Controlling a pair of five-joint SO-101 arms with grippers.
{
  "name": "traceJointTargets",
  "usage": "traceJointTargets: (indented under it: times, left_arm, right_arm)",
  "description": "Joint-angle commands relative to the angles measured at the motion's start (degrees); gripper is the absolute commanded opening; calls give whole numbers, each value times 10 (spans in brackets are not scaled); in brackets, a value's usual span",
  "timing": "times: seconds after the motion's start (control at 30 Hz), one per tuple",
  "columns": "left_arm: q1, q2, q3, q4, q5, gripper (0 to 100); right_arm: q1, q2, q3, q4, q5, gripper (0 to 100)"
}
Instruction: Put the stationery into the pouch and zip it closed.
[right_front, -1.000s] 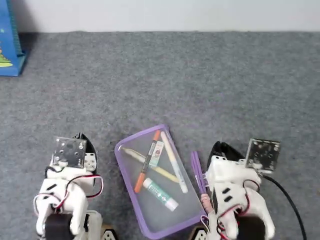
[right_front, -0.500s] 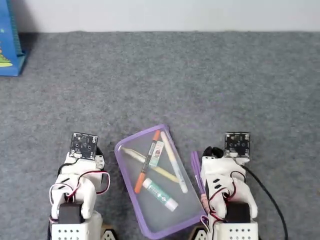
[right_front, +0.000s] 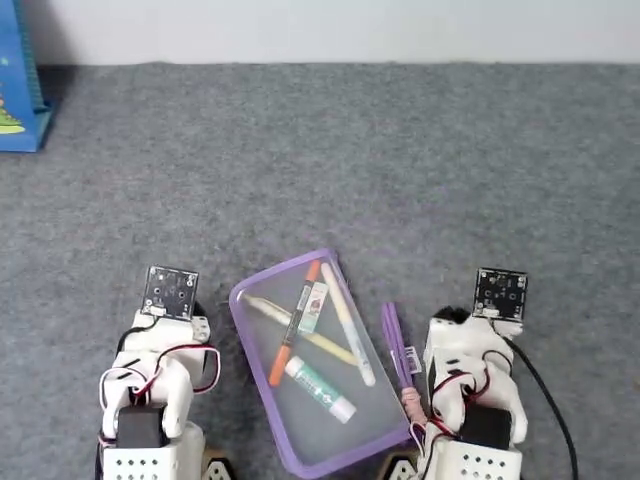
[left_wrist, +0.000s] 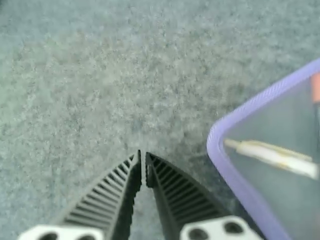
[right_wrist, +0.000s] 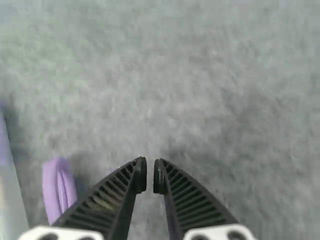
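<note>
1. The clear plastic pouch with purple piping (right_front: 325, 435) lies flat on the grey felt-like table top (right_front: 400, 170), and we place everything else from it
2. Through its clear face we see a slim orange pen (right_front: 290, 335), a long white pen (right_front: 348, 325), a pale yellow pen (right_front: 330, 347) and a green-and-white tube (right_front: 320, 388); they look to be inside the pouch, though we cannot rule out that they lie on top
3. A purple strap with a pink end (right_front: 395, 345) lies just beside the pouch, between it and the right arm (right_front: 470, 390)
4. The left arm (right_front: 150, 390) sits near the pouch's opposite side; the left gripper (left_wrist: 142, 157) hangs over bare table top just beside the pouch's rounded corner, its pincer clenched and holding nothing
5. The right gripper (right_wrist: 150, 167) is likewise clenched and empty, over bare table top with the strap close by
6. We cannot tell whether the zip is closed, so we judge that zipping may be left to do
7. What could go wrong: a pincer might seize the strap instead of the zip pull, since both are purple and close together
8. The light pouch could slide or lift if one gripper pulls the zip while the other does not pin it down
9. A pen lying near the mouth could jam the zip or slip out
</note>
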Motion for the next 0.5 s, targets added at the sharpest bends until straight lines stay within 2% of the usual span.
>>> traceJointTargets:
  times: [0.0,0.27,0.47]
  left_arm:
    - [-2,-4,-7,22,-4,15]
    - [-2,-4,-6,102,-4,14]
    - [-2,-4,-6,118,-4,14]
  right_arm:
    - [7,-5,11,44,6,32]
    - [8,-5,11,131,9,32]
    - [8,-5,11,135,10,32]
